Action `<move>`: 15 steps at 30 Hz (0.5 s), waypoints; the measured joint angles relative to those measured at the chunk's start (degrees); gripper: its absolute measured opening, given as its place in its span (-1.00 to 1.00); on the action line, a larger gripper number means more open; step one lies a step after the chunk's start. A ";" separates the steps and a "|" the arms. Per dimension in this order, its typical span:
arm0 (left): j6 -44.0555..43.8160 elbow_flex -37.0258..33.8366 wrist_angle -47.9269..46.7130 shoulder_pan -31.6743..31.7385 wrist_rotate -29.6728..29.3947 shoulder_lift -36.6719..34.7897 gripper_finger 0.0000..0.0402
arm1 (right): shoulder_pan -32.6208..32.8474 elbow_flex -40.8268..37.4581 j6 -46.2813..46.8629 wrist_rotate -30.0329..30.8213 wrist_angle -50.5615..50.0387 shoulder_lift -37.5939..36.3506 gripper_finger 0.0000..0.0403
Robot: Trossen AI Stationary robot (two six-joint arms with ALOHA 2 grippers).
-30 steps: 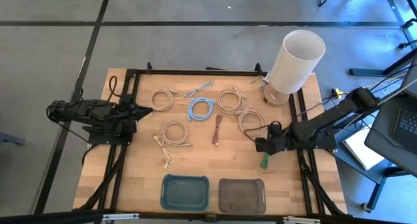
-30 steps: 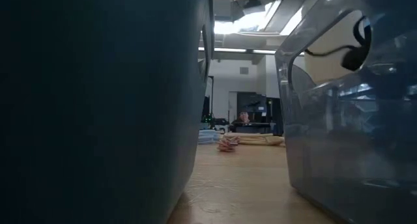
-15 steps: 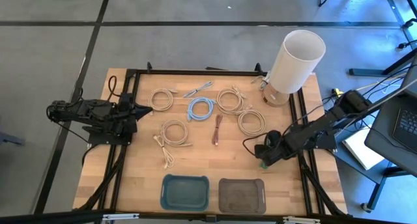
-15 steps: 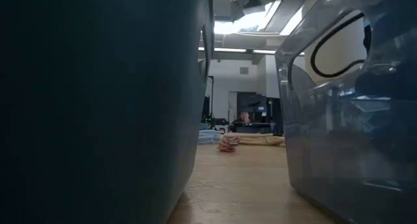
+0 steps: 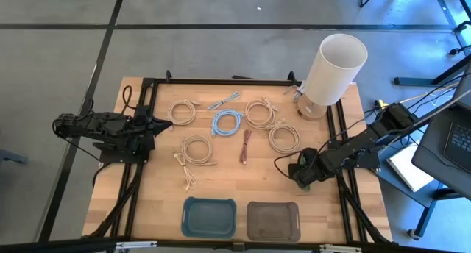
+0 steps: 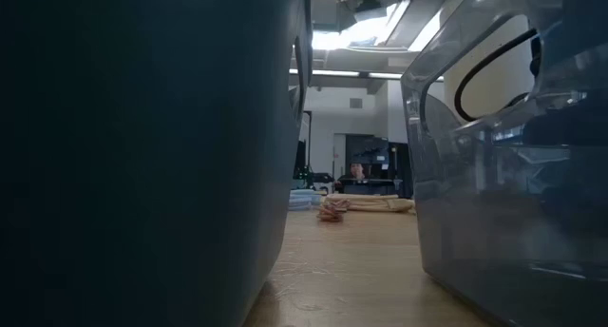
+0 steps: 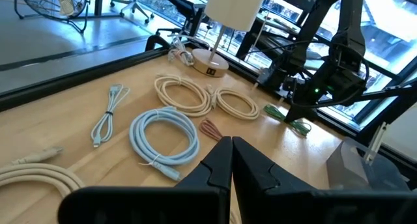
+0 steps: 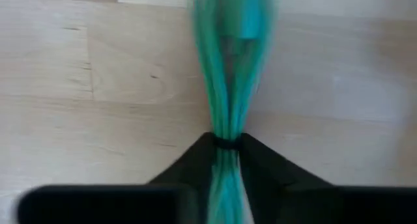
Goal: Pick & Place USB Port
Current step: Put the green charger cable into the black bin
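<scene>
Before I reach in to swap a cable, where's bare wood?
Free: the front-left corner beside the blue bin, and the strip between the bins and the cables. Crowded: the back half, around the blue cable and beige coils.

Bundled green USB cable [image 8: 228, 87] on wood.
</scene>
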 joint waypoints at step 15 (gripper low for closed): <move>0.01 0.00 0.02 0.02 -1.91 0.01 -0.98 | 0.21 18.52 -7.74 15.42 -19.42 -2.72 -0.92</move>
